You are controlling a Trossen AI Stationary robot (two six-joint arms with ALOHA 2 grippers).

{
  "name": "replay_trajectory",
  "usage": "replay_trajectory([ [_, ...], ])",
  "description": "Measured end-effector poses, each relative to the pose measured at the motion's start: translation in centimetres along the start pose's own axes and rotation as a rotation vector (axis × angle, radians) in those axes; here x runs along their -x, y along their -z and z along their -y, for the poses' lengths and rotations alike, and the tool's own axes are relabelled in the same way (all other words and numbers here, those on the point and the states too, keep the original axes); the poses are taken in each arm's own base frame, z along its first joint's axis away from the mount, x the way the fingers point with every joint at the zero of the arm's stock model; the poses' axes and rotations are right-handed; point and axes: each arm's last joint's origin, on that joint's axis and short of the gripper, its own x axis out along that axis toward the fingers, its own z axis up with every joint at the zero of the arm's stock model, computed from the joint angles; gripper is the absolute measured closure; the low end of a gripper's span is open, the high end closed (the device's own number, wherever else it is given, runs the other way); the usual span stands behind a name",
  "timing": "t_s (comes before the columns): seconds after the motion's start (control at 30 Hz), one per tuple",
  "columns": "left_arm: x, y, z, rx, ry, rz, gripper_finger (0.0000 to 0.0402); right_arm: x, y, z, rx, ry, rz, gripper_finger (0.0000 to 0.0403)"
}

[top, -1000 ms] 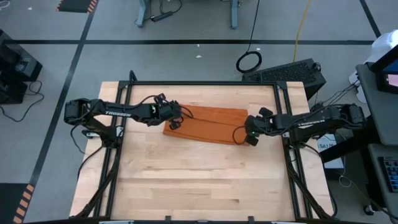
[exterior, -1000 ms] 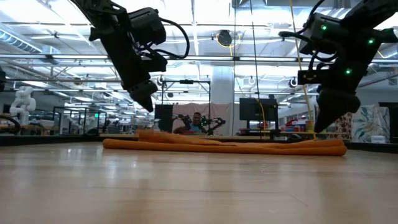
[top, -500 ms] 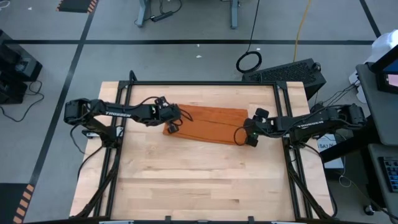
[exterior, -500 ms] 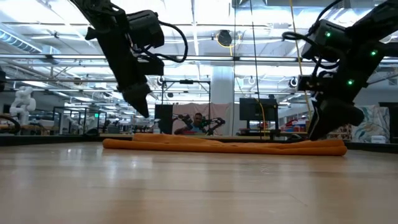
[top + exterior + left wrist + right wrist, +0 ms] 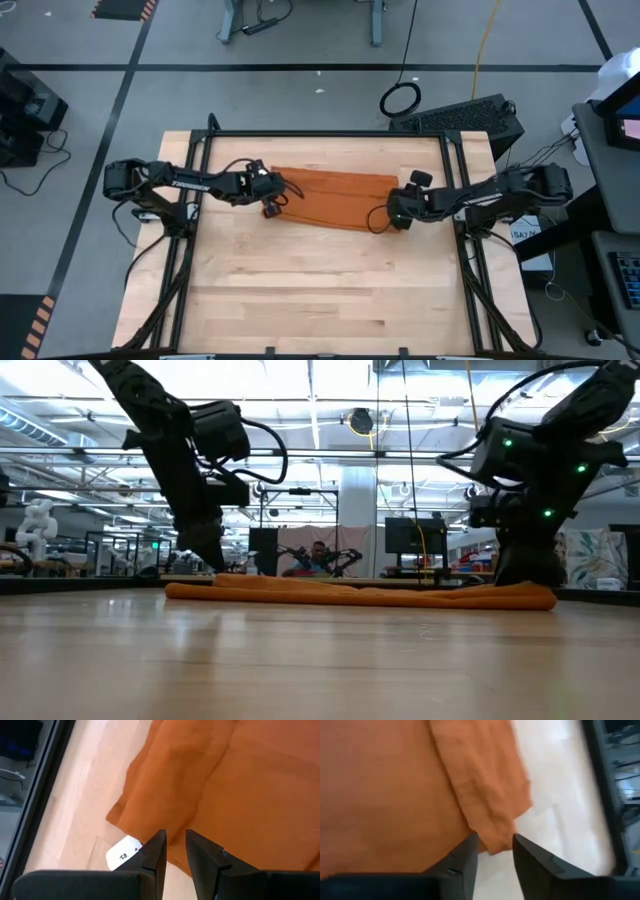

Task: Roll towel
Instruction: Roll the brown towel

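Note:
The burnt-orange towel [image 5: 335, 195] lies flat as a long folded strip across the far middle of the table, with a lengthwise fold line along it. Its white tag [image 5: 122, 855] sticks out at the near left corner. My left gripper [image 5: 270, 207] points steeply down at that corner, and its fingers [image 5: 173, 842] stand a narrow gap apart over the towel's near edge. My right gripper [image 5: 385, 215] is low at the near right corner, open, with the corner [image 5: 495, 842] between its fingers. In the low view both grippers [image 5: 215, 565] [image 5: 520, 575] reach the towel's [image 5: 360, 595] ends. My left gripper's fingertips are down at the towel's near left edge [image 5: 175, 827], slanting from above; I cannot tell whether they touch it. My right gripper's fingers [image 5: 465, 857] stand on either side of the near right corner, slanting from above; whether they touch the cloth I cannot tell.
Black frame rails [image 5: 195, 240] [image 5: 465, 260] run along the table's left and right sides and its far edge. Bare wood [image 5: 320, 290] fills the near half of the table. A person [image 5: 318, 552] sits far off in the room behind.
Both grippers have come down from above the towel onto its two near corners, the left drifting slightly toward the table's left edge, the right sliding inward along the towel. The towel has stayed flat where it was.

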Motion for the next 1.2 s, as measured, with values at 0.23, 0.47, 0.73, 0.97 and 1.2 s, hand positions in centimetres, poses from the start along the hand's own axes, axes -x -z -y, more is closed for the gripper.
replay_trajectory([
  [0.23,-0.4,-0.1,-0.9,0.026,-0.019,0.000,0.0322,-0.3,-1.8,1.5,-0.044,0.053,0.006,0.0367],
  [0.47,-0.7,-0.7,-1.7,0.020,0.031,0.067,0.0322,-1.7,-2.8,4.1,-0.154,0.068,0.004,0.0387],
  [0.73,-0.6,-1.0,-1.3,0.020,0.133,0.107,0.0322,-2.9,-2.8,5.8,-0.257,-0.013,-0.011,0.0352],
  [0.97,-0.6,-0.8,-1.2,0.037,0.153,0.076,0.0321,-2.6,-2.8,5.8,-0.323,-0.162,0.005,0.0326],
  [1.2,-0.6,-0.6,-1.1,0.032,0.170,0.066,0.0261,-0.6,-2.9,6.8,-0.359,-0.229,0.091,0.0308],
])
